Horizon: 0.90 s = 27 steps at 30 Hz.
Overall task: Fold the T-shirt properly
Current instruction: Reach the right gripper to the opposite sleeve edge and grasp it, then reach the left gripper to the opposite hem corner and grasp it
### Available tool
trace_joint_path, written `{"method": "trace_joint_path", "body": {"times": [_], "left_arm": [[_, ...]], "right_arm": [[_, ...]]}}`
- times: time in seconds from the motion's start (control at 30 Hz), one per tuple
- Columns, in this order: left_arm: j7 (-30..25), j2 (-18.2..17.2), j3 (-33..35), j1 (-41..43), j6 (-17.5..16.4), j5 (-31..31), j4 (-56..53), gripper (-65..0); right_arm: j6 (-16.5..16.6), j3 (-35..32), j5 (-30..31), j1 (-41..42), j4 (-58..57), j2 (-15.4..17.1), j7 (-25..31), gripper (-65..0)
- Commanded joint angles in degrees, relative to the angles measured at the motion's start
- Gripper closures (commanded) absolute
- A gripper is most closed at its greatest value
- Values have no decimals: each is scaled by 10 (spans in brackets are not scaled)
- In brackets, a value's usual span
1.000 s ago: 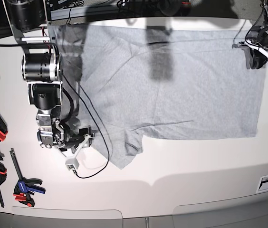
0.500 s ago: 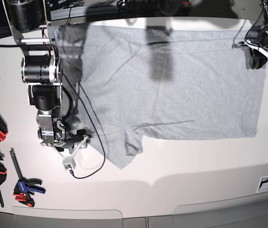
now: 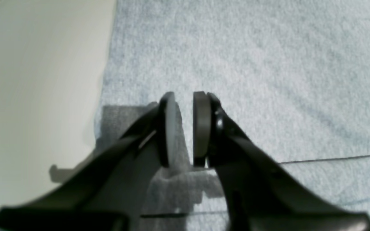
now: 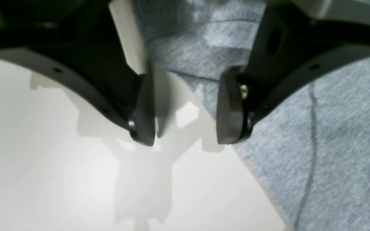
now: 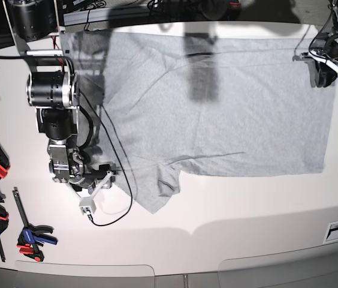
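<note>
1. The left pincer (image 3: pixel 181 128) stands at the shirt's (image 5: pixel 217 108) far corner, its pads (image 3: pixel 201 128) nearly together with only a slim gap between them. That gap is empty; the grey cloth lies flat below it.
2. The right pincer (image 4: pixel 185 109) has its jaws wide apart, holding nothing. One pad (image 4: pixel 143 109) hangs over the bare surface (image 4: pixel 59 176); the other sits just over the shirt's edge near the lower sleeve (image 5: pixel 157 189).
3. The shirt lies spread flat across the upper part of the pale surface, plain grey side up, hem toward the left arm's end and sleeves toward the right arm's end. The lower sleeve juts out toward the front of the surface, a little rumpled.
4. A thin black cable (image 5: pixel 118 174) loops from the right arm (image 5: pixel 52 96) across the shirt's edge and round to the small white camera (image 5: pixel 86 209) on the right pincer.
5. Off to the side beyond the right arm lie several red, blue and black clamps (image 5: pixel 31 234) (well apart from the cloth).
</note>
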Motion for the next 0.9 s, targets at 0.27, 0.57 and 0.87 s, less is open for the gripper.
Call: {"method": "trace_joint_path", "body": {"times": [0.27, 0.57, 0.87], "left_arm": [[-16, -10, -4, 0, 2, -5, 9, -89], [-16, -10, -4, 0, 2, -5, 9, -89], [-16, -10, -4, -4, 2, -5, 9, -90]], "right_arm": [[15, -1, -3, 7, -3, -39, -28, -302], [31, -1, -2, 7, -3, -51, -28, -251], [32, -1, 3, -14, -3, -50, -19, 0]]}}
